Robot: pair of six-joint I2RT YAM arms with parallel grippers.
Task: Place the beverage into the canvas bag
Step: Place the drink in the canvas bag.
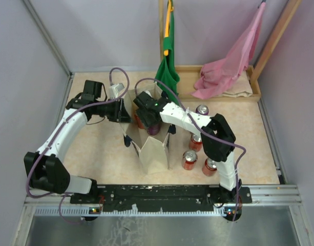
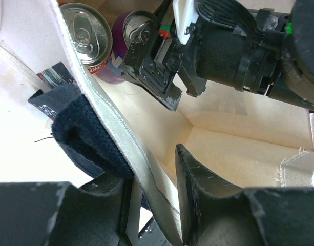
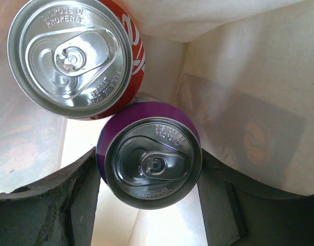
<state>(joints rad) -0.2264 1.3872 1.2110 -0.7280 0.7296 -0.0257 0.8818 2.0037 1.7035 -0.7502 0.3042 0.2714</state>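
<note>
Softly, evenly lit from above, with faint shadows on the bench; blown out at upper left of the left wrist view; glinting on can lids; blurred on near tool fingers.

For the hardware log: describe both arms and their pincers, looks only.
The left arm and right arm match: white tubular links, black joint housings, purple cable looping alongside. The left pincer and right pincer are matte black with scuffed, flat fingers. A green light shows by the right wrist.

Right claw sits inside the canvas bag, beverage can between its fingers, second can touching just ahead, while left claw straddles the bag's wall, one finger inside, one outside.
</note>
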